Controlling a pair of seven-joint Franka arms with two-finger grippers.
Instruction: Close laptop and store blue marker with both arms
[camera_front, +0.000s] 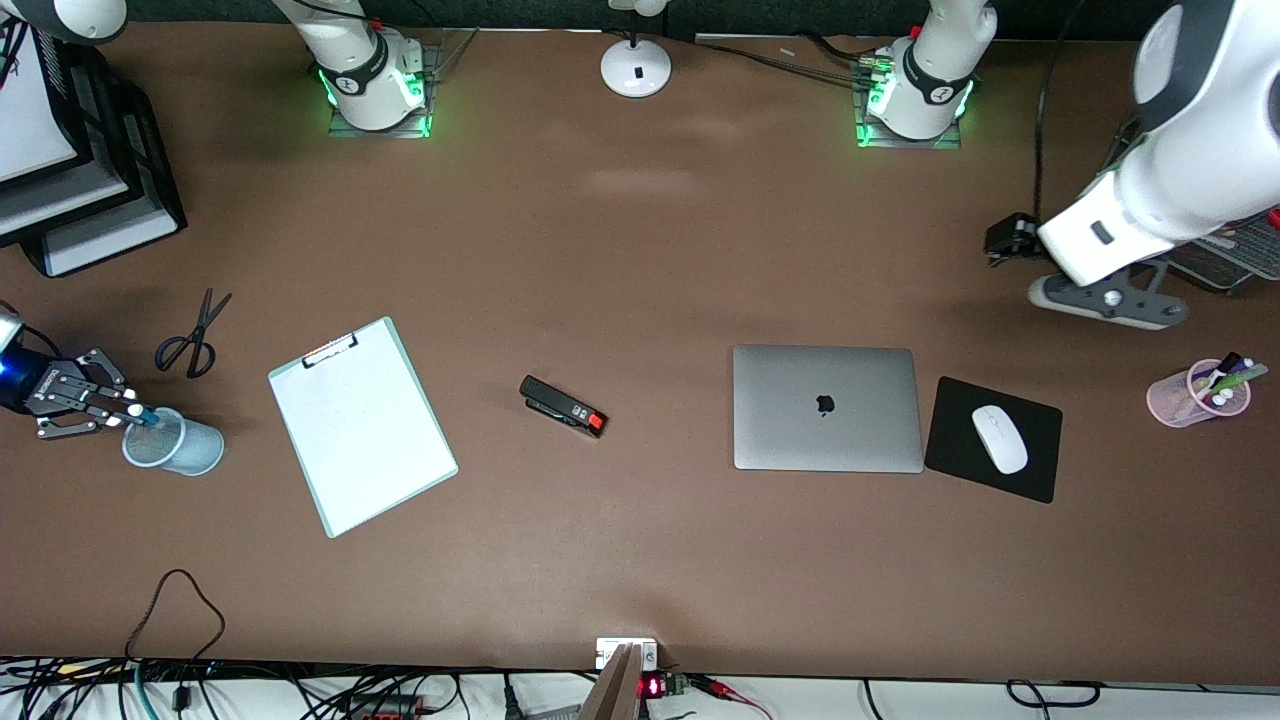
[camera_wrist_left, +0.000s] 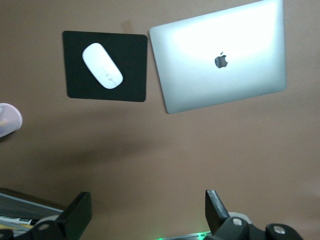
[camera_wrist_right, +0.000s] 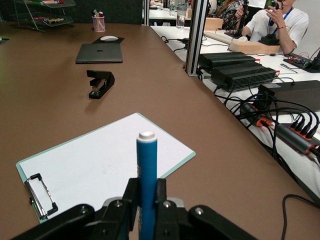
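The laptop (camera_front: 825, 408) lies closed on the table with its silver lid and black logo up; it also shows as the laptop (camera_wrist_left: 220, 57) and the laptop (camera_wrist_right: 99, 53). My right gripper (camera_front: 128, 411) is at the right arm's end of the table, shut on the blue marker (camera_front: 148, 414), right at the rim of a light-blue mesh cup (camera_front: 178, 445). From the wrist, the blue marker (camera_wrist_right: 147, 170) stands between the fingers of the right gripper (camera_wrist_right: 147, 200), whitish end outward. My left gripper (camera_front: 1108, 298) hangs raised over the table beside the mouse pad; the left gripper (camera_wrist_left: 146, 212) is open and holds nothing.
A clipboard (camera_front: 362, 425) and a black stapler (camera_front: 563, 406) lie between the cup and the laptop; scissors lie near the cup. A black mouse pad (camera_front: 950, 440) with a white mouse (camera_front: 999, 438) sits beside the laptop. A pink pen cup (camera_front: 1198, 392) and stacked black trays (camera_front: 70, 190) stand at the table's ends.
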